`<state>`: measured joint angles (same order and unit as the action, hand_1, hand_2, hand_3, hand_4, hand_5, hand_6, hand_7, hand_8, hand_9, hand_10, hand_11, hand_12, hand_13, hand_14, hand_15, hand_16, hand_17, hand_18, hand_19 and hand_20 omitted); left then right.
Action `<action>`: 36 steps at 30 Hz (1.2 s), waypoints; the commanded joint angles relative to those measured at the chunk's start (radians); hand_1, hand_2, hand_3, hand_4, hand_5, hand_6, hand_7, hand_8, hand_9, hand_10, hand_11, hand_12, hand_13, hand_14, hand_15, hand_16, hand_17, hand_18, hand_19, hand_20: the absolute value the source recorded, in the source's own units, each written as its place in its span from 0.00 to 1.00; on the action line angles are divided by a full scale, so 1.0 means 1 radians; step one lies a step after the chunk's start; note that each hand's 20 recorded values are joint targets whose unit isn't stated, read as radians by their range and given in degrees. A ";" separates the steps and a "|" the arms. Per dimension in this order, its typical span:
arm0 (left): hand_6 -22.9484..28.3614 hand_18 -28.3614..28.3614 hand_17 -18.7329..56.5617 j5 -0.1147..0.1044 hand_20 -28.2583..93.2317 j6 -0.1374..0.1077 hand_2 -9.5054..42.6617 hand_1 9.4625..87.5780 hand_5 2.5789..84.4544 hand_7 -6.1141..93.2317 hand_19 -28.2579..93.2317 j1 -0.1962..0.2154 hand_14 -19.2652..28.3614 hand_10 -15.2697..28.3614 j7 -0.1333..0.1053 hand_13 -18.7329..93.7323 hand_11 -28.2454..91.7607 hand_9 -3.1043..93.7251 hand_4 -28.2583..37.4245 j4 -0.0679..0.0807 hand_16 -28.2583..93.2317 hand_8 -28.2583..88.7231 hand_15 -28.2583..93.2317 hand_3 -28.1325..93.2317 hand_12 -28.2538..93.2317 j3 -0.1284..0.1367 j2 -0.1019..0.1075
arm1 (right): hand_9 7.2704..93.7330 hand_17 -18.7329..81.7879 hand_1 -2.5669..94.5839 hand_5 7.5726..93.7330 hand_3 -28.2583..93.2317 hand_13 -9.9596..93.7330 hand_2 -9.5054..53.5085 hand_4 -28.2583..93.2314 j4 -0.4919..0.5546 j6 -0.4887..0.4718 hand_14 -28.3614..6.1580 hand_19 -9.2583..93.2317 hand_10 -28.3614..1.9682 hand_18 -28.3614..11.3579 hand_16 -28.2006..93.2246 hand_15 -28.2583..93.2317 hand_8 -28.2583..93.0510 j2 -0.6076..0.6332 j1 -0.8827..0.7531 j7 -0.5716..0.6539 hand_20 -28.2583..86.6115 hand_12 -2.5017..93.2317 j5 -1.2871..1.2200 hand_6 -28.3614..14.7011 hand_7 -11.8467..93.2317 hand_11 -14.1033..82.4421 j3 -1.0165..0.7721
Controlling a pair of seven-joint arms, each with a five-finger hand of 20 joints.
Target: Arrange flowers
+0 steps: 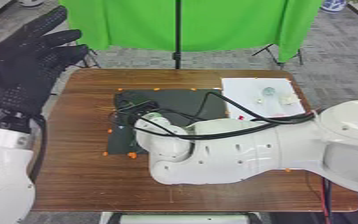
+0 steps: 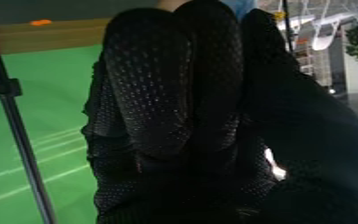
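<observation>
My left hand (image 1: 35,62) is raised at the far left in the head view, open, with nothing in it. My right hand (image 1: 136,105) is low over the dark mat (image 1: 180,96), dark against it and partly hidden by its own arm and cables. In the right wrist view the glove of my right hand (image 2: 149,90) stands large, with a small pale-blue patch past its tip that I cannot identify. A clear glassy object (image 1: 269,91) rests on the white sheet (image 1: 239,89). I cannot make out any flower.
The brown table (image 1: 95,185) has orange marks around the mat. A small whitish item (image 1: 289,99) lies on the sheet. My right arm and its black cables span the table's right half. A green backdrop (image 1: 229,25) stands behind.
</observation>
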<state>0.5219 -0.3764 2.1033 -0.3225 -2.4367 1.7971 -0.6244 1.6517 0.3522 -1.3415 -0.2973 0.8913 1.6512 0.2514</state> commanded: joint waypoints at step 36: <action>0.66 0.97 0.18 -0.023 0.46 0.034 0.34 0.17 0.43 0.20 0.74 0.036 1.00 0.89 -0.064 0.41 0.50 0.39 0.03 0.028 0.13 0.16 0.73 0.88 0.33 -0.020 -0.005 | 1.00 0.55 0.56 0.83 0.63 0.97 0.00 0.00 -0.041 0.013 0.71 0.97 0.73 0.25 0.42 0.65 0.20 -0.039 0.032 0.114 0.32 0.18 0.015 0.78 0.27 0.55 0.095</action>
<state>0.5070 -0.3542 2.1055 -0.3743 -2.4123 1.7645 -0.6209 1.6170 0.3567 -1.3696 -0.2851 0.9830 1.6591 0.3467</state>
